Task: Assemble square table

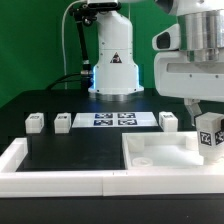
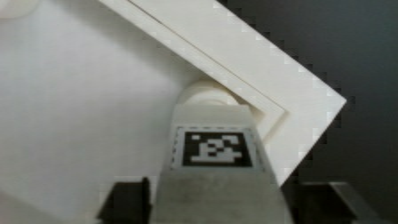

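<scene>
White plastic fills the space between the jaws: the corner leg (image 2: 217, 150), short and chunky, shows its tag to the wrist camera. The jaws stand spread with a dark gap on each side of it, so nothing is pinched. That leg stands upright at one corner of the square top (image 2: 98, 110), its rounded end set against the corner. I'd judge it planted there, though I cannot tell whether it is screwed fully home. The top lies flat on the black tabletop (image 1: 70, 150), at the exterior view's right, beside the white rim bar (image 1: 50, 182) at the front. Further out, three legs lie loose on the tabletop. The outermost leg (image 1: 36, 122) and the second leg (image 1: 63, 122) are toward the exterior view's left, and the third leg (image 1: 168, 120) is just beyond the top's far edge. The marker board (image 1: 113, 120) lies between the second and third. By my reckoning one leg of four is in place, with three left to fetch and fit.
</scene>
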Controlling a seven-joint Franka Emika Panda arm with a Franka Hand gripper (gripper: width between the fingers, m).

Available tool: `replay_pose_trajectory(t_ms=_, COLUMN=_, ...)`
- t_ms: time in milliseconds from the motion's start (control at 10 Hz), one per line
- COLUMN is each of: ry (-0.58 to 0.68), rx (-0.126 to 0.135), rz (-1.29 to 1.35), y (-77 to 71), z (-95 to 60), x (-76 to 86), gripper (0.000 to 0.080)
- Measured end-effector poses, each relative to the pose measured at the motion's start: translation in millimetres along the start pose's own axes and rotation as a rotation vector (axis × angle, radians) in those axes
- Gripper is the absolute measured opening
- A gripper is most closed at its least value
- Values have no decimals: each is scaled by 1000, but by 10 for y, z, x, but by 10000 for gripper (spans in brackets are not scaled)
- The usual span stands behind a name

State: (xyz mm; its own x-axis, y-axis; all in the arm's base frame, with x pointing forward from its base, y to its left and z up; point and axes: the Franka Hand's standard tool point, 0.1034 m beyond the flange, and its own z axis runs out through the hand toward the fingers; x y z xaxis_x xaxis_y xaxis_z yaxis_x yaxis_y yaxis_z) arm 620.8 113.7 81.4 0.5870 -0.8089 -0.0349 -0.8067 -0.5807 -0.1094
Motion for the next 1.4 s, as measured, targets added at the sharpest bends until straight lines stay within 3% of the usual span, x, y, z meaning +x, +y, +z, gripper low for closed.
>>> replay_pose_trajectory(t_ms=100, ry=1, rx=1, rz=-18, y=-1, z=-1, x=3, gripper=485)
replay_pose_trajectory(t_ms=200, ry=5, rx=6, rz=-97, y=-8, z=-6, x=19, gripper=612)
replay_pose_trajectory(t_ms=300, ry=5, rx=14, rz=-115, y=-18, z=-9, x=23, gripper=638)
replay_pose_trajectory(t_ms=1400, ry=20, rx=14, rz=-1052, y=-40, z=-28, x=32, gripper=648)
